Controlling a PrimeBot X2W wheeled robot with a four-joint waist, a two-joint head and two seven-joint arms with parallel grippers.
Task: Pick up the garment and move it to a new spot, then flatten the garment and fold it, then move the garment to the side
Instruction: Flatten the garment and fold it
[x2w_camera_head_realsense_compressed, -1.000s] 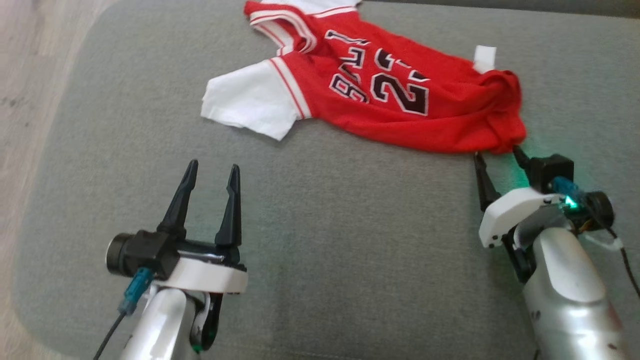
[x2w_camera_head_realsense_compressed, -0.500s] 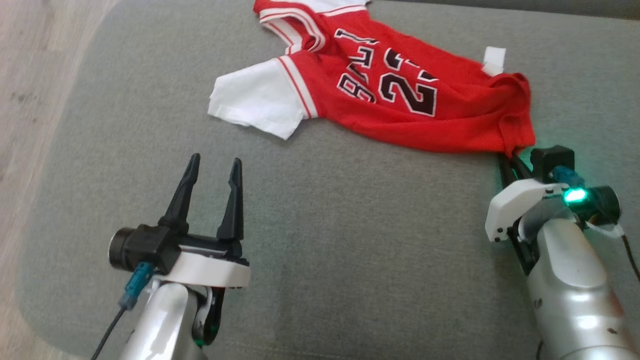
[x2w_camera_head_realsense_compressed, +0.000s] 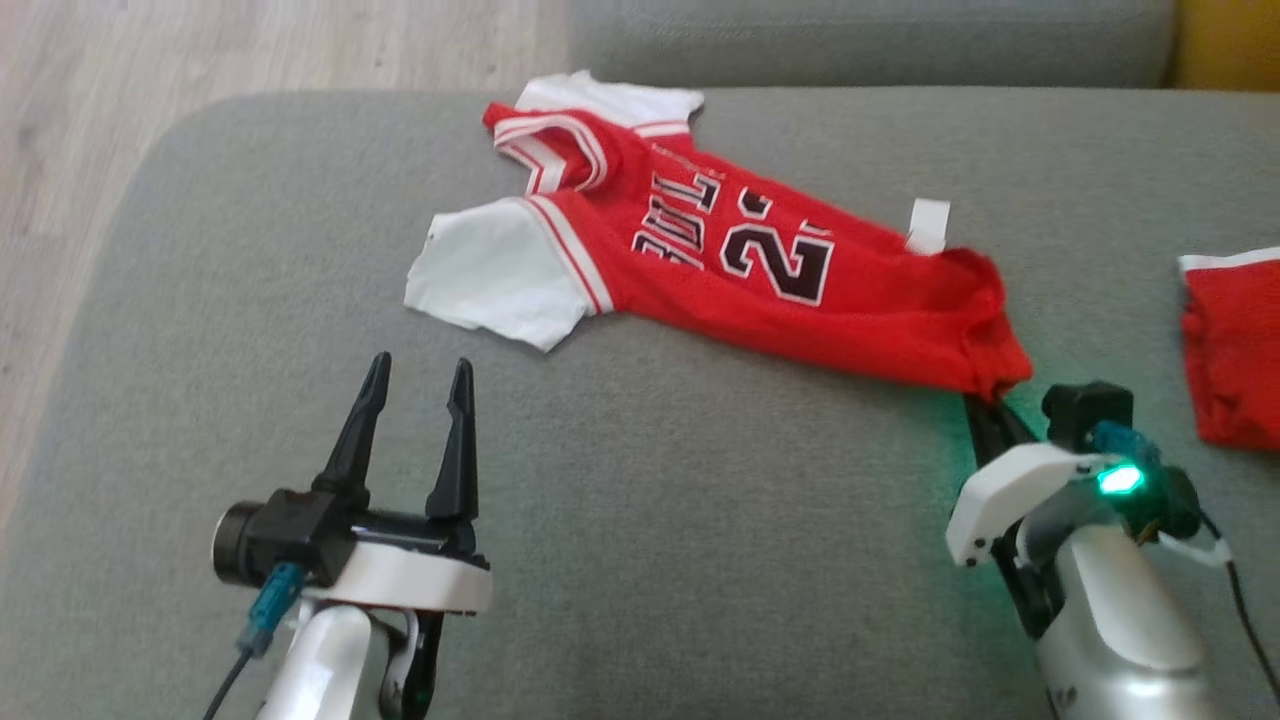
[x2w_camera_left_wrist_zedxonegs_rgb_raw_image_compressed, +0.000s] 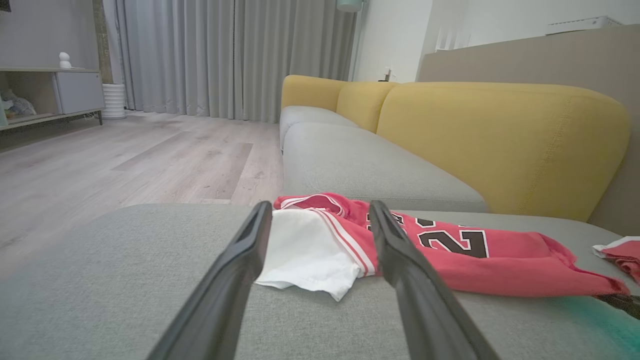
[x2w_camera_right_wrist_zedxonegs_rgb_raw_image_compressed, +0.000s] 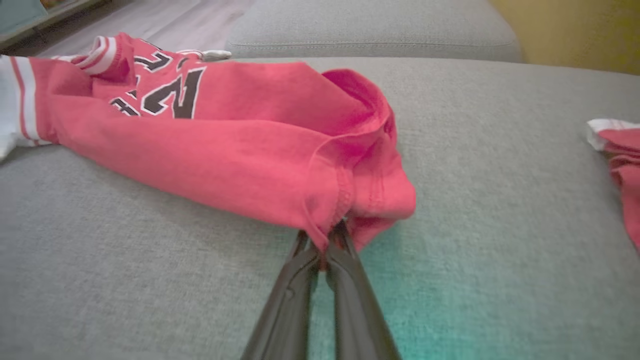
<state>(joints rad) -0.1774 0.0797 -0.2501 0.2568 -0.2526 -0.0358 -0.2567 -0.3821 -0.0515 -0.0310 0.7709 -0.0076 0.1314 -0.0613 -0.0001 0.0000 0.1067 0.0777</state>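
Right arm: I have it low at the lower right of the head view, pale forearm rising from the bottom edge, the right gripper (x2w_camera_head_realsense_compressed: 990, 405) angled up and inward, a green light glowing on the wrist.
Right pincer: closed tight on the bunched hem of the red jersey (x2w_camera_right_wrist_zedxonegs_rgb_raw_image_compressed: 225, 135); in the wrist view I see cloth nipped between the two tips.
Left arm: at the lower left, the left gripper (x2w_camera_head_realsense_compressed: 418, 362) points up the view toward the white sleeve (x2w_camera_head_realsense_compressed: 495, 275) and sits apart from it.
Left pincer: wide, with only air between the fingers.
Garment: it lies rumpled across the grey seat cushion (x2w_camera_head_realsense_compressed: 700, 520), lettering up, collar and sleeves far left, hem near right at my right fingertips.
Around: a white tag (x2w_camera_head_realsense_compressed: 928, 226) sticks out at the jersey's far edge; a second red cloth (x2w_camera_head_realsense_compressed: 1235, 350) lies at the right, well apart from the jersey; yellow backrest (x2w_camera_left_wrist_zedxonegs_rgb_raw_image_compressed: 500, 140) behind; wood floor (x2w_camera_head_realsense_compressed: 250, 50) to the left.
Path: bare cushion lies between my left fingers and the sleeve.
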